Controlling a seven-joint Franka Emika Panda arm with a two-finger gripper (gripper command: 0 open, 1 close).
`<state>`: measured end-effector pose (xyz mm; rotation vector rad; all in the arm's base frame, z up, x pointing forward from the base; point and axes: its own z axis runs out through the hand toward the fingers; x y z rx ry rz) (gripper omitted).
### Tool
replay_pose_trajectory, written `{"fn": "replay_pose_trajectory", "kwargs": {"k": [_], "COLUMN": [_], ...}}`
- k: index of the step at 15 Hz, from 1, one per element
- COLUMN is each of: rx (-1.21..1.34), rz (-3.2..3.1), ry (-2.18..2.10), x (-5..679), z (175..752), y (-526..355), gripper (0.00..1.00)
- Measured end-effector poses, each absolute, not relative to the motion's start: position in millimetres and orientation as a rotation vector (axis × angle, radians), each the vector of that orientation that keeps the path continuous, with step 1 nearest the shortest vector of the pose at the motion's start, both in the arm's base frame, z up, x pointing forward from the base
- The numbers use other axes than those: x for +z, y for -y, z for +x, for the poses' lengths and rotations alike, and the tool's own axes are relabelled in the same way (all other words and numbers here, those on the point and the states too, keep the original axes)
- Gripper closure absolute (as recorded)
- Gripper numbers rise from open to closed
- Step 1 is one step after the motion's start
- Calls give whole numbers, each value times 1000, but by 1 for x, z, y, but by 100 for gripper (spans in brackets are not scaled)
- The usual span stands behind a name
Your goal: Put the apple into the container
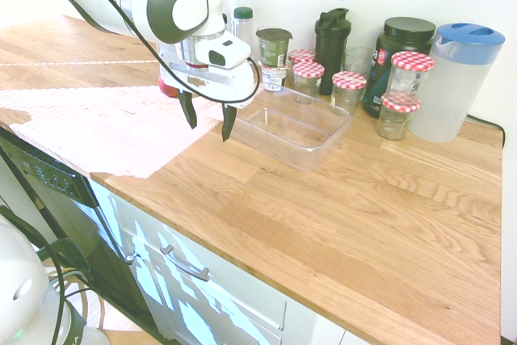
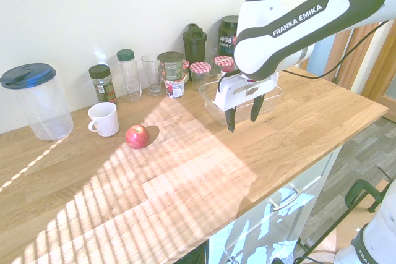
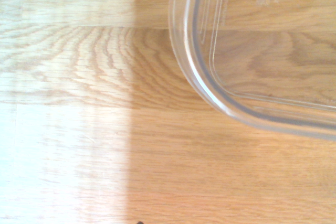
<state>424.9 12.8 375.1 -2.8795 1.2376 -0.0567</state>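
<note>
White arm (image 2: 312,20) hovers, gripper (image 2: 243,125) released near the container (image 1: 300,149), apple (image 2: 137,136) lying well apart.

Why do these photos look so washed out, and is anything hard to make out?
First exterior view: sunlight bleaches the worktop left of the container. Second exterior view: striped light crosses the wood; the apple casts a shadow. Wrist view: glare along the container's rim.

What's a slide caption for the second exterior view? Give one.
Apple beside mug, open end effector by tub.
</note>
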Motion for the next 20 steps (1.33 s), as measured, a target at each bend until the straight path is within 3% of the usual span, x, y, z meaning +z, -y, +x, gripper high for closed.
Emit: {"fn": "replay_pose_trajectory", "kwargs": {"k": [4,9,17,18,20], "rx": [-109,-288,-342,-336,-327], "rz": [-2837,-2846,-2965,-2970,-2983], "ry": [-1237,-898,-701,-699,-703], "x": [387,455,376,370,364], "z": [431,456,561,568,576], "y": [-36,-181,-281,-286,-291], "gripper": [0,0,0,100,100]}}
